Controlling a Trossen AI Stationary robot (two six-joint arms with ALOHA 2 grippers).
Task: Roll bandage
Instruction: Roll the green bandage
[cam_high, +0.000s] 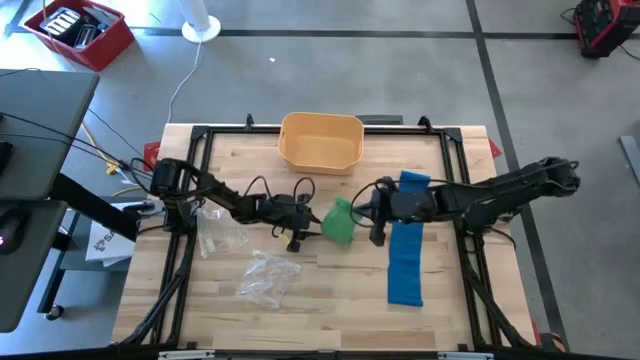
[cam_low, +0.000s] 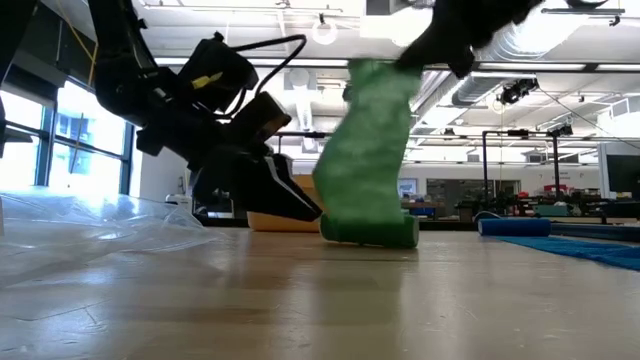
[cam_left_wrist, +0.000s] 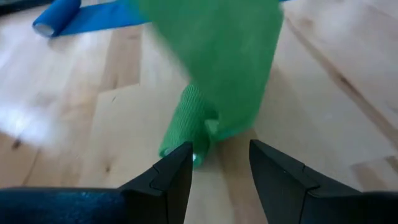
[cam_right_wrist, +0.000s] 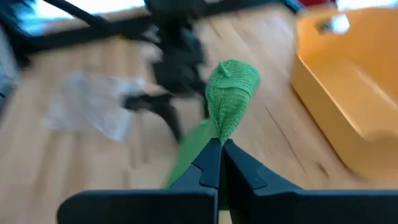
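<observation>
A green bandage (cam_high: 340, 222) lies mid-table. Its rolled part (cam_low: 370, 230) rests on the wood and its loose strip (cam_low: 375, 130) rises to my right gripper (cam_right_wrist: 220, 146), which is shut on it above the table. My left gripper (cam_left_wrist: 217, 168) is open, low over the table, just left of the roll (cam_left_wrist: 186, 124). One of its fingertips (cam_left_wrist: 181, 155) is at the roll's near end. It also shows in the high view (cam_high: 300, 228). A blue bandage (cam_high: 405, 250) lies unrolled at the right, its rolled end (cam_high: 414, 180) toward the far side. My left gripper has one fingertip right at the end of the green roll (cam_left_wrist: 196, 157); I cannot tell whether it touches. My right gripper pinches the strip's free end (cam_right_wrist: 225, 130) between its two shut fingers. A bunched tuft (cam_right_wrist: 233, 84) sticks out past the fingertips. The strip hangs from the fingers down to the roll on the table.
A yellow bin (cam_high: 320, 140) stands at the far middle of the table. Two clear plastic bags lie at the left, one by the left arm (cam_high: 218, 228) and one nearer the front (cam_high: 268, 277). Black frame rails (cam_high: 190, 200) run along the table's sides.
</observation>
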